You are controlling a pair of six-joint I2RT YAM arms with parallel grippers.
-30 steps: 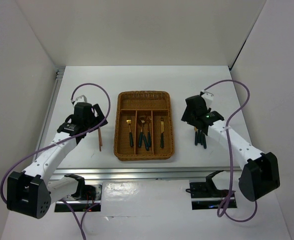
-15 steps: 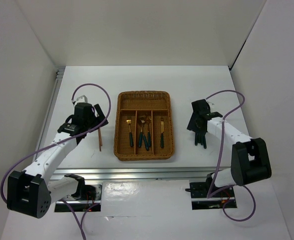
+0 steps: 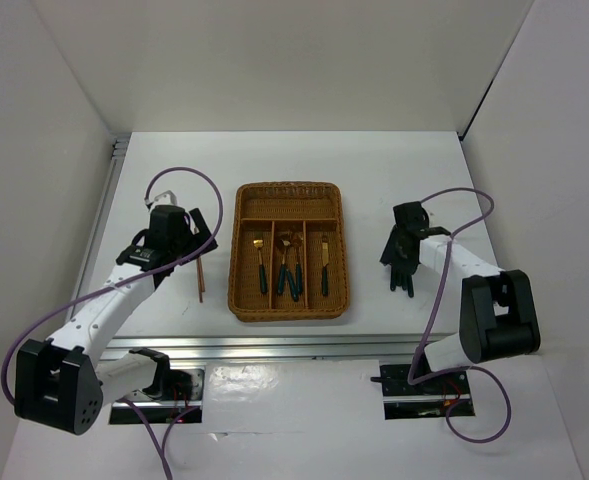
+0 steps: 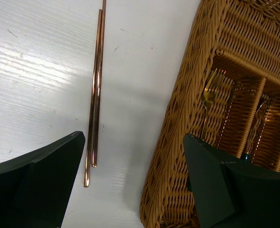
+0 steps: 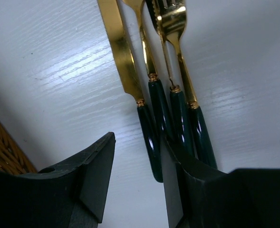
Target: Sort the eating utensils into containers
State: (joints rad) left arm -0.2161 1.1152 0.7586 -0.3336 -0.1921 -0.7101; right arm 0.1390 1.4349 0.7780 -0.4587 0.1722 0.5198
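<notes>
Plainly, knife [image 5: 132, 88] handle between parted right jaws, cutlery [image 5: 178, 114] alongside

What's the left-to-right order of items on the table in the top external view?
chopsticks → wicker tray → loose green-handled cutlery

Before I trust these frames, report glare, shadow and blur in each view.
Left wrist: streaky glare on the table beside the chopsticks, shadow along the tray. Right wrist: knife blade gleams, fork head blurs at the top edge. Top external: even light, cutlery by the right gripper too small to read.
</notes>
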